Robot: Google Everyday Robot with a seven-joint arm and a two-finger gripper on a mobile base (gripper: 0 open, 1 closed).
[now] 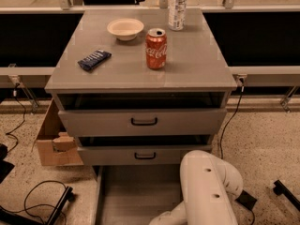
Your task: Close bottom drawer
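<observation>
The bottom drawer [133, 196] stands pulled open. The white arm [208, 191] reaches down over it; the gripper is below the frame, grip unknowable.

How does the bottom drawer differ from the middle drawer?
The bottom drawer is pulled far out, interior showing; the middle drawer is only slightly open. The middle drawer's black handle shows; the bottom drawer's front is out of frame. Both are grey. The gripper is out of view, beyond the arm.
</observation>
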